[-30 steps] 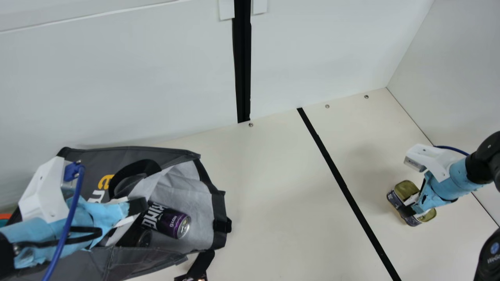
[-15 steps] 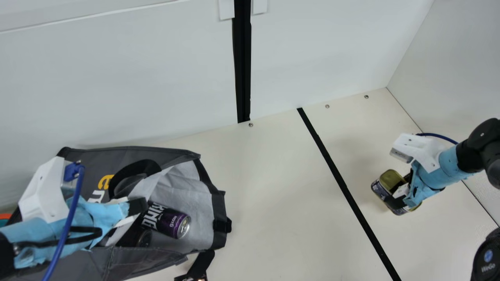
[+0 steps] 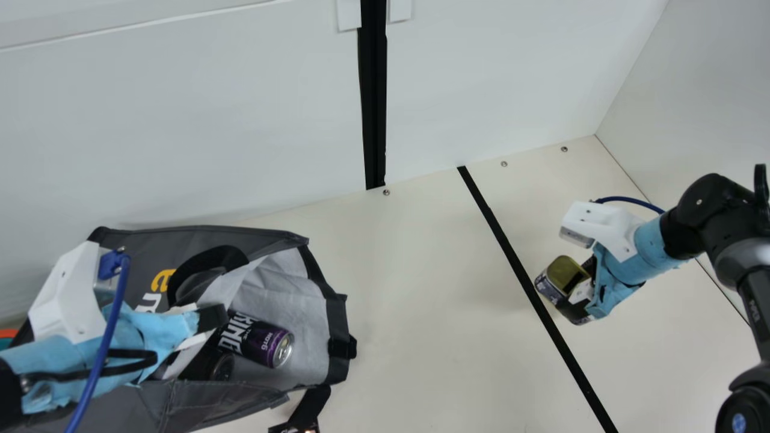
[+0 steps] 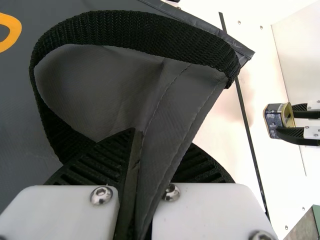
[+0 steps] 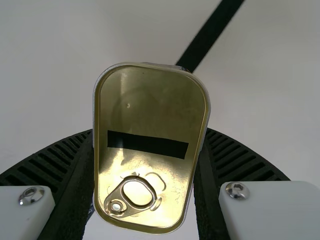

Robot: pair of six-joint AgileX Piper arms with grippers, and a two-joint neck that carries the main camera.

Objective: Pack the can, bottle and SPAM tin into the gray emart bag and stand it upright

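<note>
My left gripper (image 3: 212, 317) is at the gray bag (image 3: 198, 237), which lies on its side with its mouth toward the table's middle. In the left wrist view the left gripper (image 4: 142, 175) is shut on a fold of the bag's edge beside the black handle (image 4: 135, 30). A purple-black can (image 3: 264, 344) lies inside the mouth, with the dark round end of another item (image 3: 222, 366), probably the bottle, next to it. Right of the black stripe, my right gripper (image 3: 577, 304) holds the SPAM tin (image 3: 562, 276). In the right wrist view the tin's gold pull-tab face (image 5: 150, 110) sits between the right gripper's fingers (image 5: 145, 165).
A black stripe (image 3: 523, 276) crosses the cream table (image 3: 415, 288) between the bag and the right arm. White walls (image 3: 210, 120) stand behind and at the right. A dark strap (image 3: 310, 409) sticks out from the bag near the front edge.
My right gripper has moved left toward the black stripe, carrying the SPAM tin with it. The left arm, the bag and the can inside it have kept still.
</note>
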